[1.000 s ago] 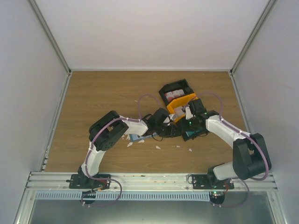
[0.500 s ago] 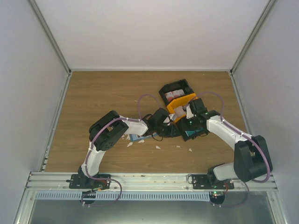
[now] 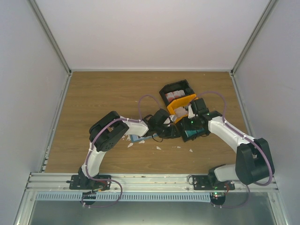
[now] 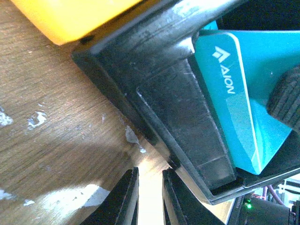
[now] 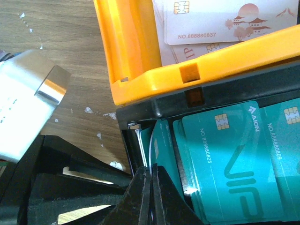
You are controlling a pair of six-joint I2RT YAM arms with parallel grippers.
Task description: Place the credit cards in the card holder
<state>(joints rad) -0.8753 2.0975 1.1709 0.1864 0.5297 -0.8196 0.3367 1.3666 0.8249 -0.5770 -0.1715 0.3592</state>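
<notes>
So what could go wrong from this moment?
1. The right gripper is shut at the teal cards in the black bin: it may take two cards at once.
2. The left gripper sits close by the same bin; the arms could collide.

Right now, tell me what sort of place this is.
Probably a robot test cell: plain white walls box in a wood-grain tabletop, with the left arm and right arm bolted to an aluminium rail.
</notes>
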